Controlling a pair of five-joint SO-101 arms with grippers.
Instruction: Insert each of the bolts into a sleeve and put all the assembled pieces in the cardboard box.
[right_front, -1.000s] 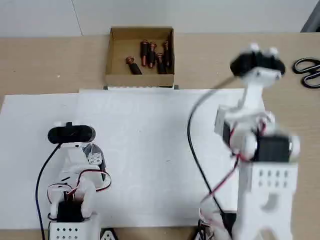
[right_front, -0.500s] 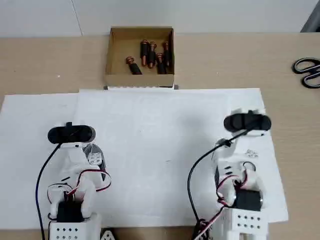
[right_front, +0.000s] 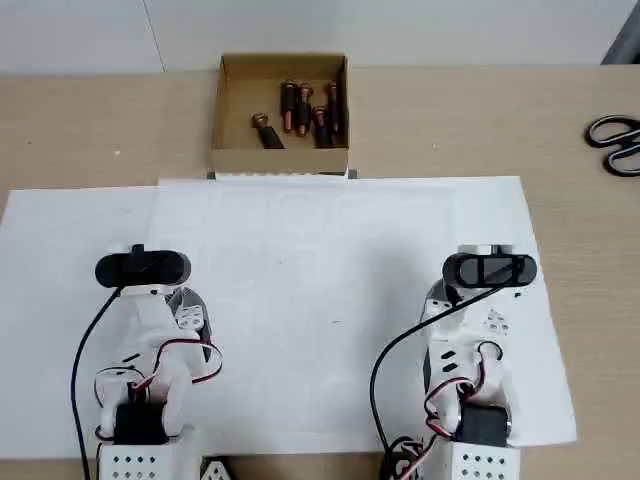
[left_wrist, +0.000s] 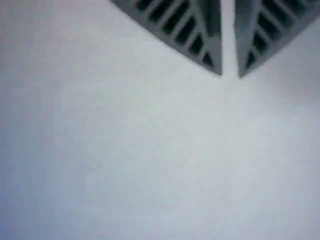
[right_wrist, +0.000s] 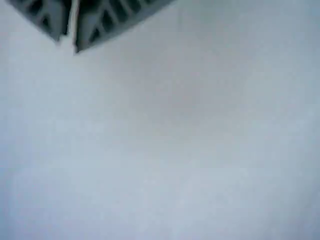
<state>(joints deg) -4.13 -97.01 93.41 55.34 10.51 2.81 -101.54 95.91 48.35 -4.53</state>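
The cardboard box (right_front: 280, 158) stands at the table's far side, left of centre. Several assembled pieces (right_front: 303, 110), copper bolts in dark sleeves, lie inside it. The left arm (right_front: 145, 330) sits folded at the near left edge of the white paper (right_front: 330, 270). My left gripper (left_wrist: 230, 75) is shut, its grey fingers (left_wrist: 200, 35) close over bare paper with nothing between them. Folded at the near right is the right arm (right_front: 470, 340). My right gripper (right_wrist: 67, 46) is also shut and holds nothing, just above the paper.
Black-handled scissors (right_front: 615, 143) lie on the wooden table at the far right edge. Black cables (right_front: 385, 360) run along each arm. No loose bolts or sleeves lie on the paper between the arms and the box.
The right arm, raised and stretched toward the far right a second ago, has pulled back and folded down at the near edge. The left arm has stayed put.
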